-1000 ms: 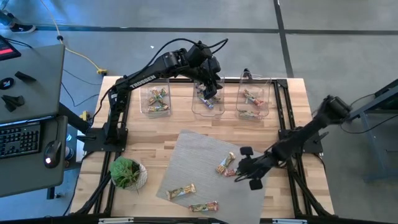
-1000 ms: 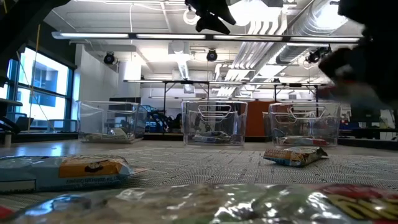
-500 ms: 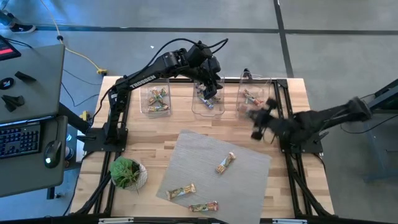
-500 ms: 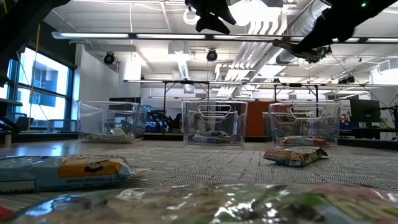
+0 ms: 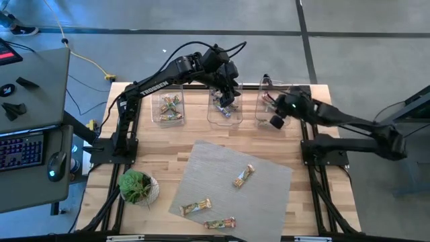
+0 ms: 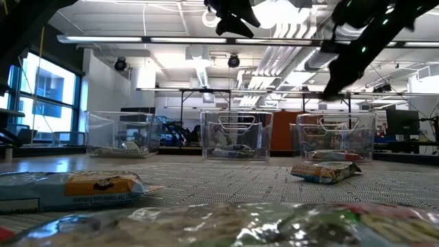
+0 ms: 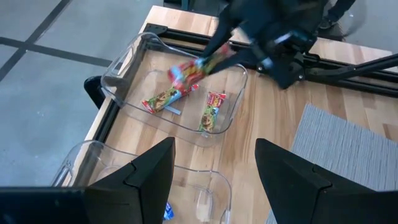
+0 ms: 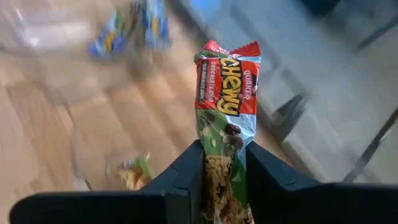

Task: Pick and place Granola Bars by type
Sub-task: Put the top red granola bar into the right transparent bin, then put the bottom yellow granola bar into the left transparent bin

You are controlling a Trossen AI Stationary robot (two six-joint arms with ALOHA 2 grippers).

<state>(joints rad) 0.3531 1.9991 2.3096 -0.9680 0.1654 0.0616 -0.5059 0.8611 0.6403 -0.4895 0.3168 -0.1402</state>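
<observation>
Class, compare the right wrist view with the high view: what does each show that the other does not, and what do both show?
Only the right wrist view: the Chewy label on the red-and-green bar clamped in the right gripper.

Only the high view: three bars left on the grey mat, the plant, and the left gripper over the middle bin.

Both: the right gripper over the right bin, wooden table.

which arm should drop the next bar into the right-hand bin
The right. Its end effector is shut on a red-topped Chewy bar above the right bin, where similar bars lie. The left end effector is open over the middle bin, holding nothing.
</observation>
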